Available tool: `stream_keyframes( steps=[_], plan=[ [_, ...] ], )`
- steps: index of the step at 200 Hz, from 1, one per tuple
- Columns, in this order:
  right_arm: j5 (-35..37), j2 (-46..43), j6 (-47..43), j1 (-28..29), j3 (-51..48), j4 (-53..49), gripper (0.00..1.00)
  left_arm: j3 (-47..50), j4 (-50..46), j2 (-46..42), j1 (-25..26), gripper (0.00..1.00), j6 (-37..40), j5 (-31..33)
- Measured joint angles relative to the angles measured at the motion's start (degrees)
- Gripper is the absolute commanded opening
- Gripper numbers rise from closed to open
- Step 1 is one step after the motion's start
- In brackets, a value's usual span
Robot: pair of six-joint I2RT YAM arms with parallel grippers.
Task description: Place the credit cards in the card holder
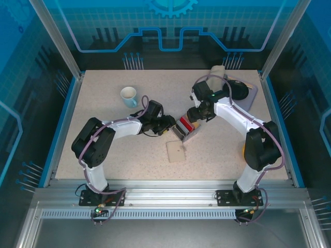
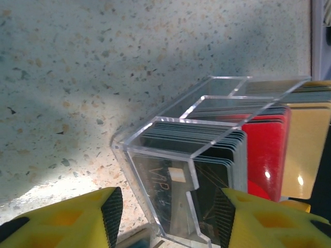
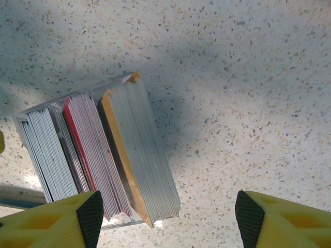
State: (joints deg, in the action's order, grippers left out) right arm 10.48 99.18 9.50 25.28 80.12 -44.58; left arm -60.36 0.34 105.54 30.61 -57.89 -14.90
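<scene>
Your work surface [image 1: 115, 161] is a pale, speckled stone-look top, fenced by aluminium rails and blue translucent panels [image 1: 31, 77] printed with a grid and a gear outline.

Near its middle stands a clear acrylic rack [image 1: 185, 129] with upright dividers. It is packed with the credit cards [image 2: 264, 150] standing on edge: a grey-and-dark batch, a glossy red batch, then tan-faced ones. In the left wrist view the nearest dark card carries a small pale square and faint scratchy lettering, too dim to read with certainty. In the right wrist view the same cards show as thin stacked edges in silver-grey, red and tan.

The card holder [image 1: 176, 151], a flat, plain beige rectangle, lies on the surface just in front of the rack, on the side nearer the arm bases and apart from both arms.

Your left end effector [image 2: 168, 222] is partly open. Its yellow fingers [image 2: 77, 222] with black ribbed pads sit on either side of the rack's near end, and you cannot tell whether they touch it. Your right end effector [image 3: 165, 219] is also partly open and holds nothing. It hangs above the rack, with the cards lying toward the left-hand finger in that view.

A pale blue-and-white mug [image 1: 128, 96] stands well to the left of the rack. A grey tray [image 1: 253, 95] holding a dark object sits near the far right corner.
</scene>
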Motion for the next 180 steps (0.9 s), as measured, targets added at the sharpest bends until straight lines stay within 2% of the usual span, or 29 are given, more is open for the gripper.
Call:
stream_keyframes(
  steps=[37, 65, 118, 136, 180],
  plan=[
    [2.0, 1.4, -1.0, 0.9, 2.5, -1.4, 0.70, -0.6, 0.6, 2.4, 0.0, 0.49, -1.2, -1.4],
    [2.6, 3.3, -1.5, 0.9, 3.3, -1.7, 0.70, -1.3, 1.5, 3.4, 0.0, 0.49, -2.0, -2.0],
    [2.6, 4.3, -1.7, 0.9, 3.3, -2.4, 0.70, -1.3, 2.4, 3.9, 0.0, 0.54, -2.2, -2.6],
    [2.6, 4.4, -1.9, 0.9, 3.3, -2.5, 0.70, -1.3, 2.6, 3.9, 0.1, 0.61, -2.3, -3.0],
    [3.0, 4.9, -2.3, 0.9, 3.3, -2.6, 0.70, -1.3, 3.3, 3.9, 0.9, 0.61, -2.1, -3.1]
  ],
)
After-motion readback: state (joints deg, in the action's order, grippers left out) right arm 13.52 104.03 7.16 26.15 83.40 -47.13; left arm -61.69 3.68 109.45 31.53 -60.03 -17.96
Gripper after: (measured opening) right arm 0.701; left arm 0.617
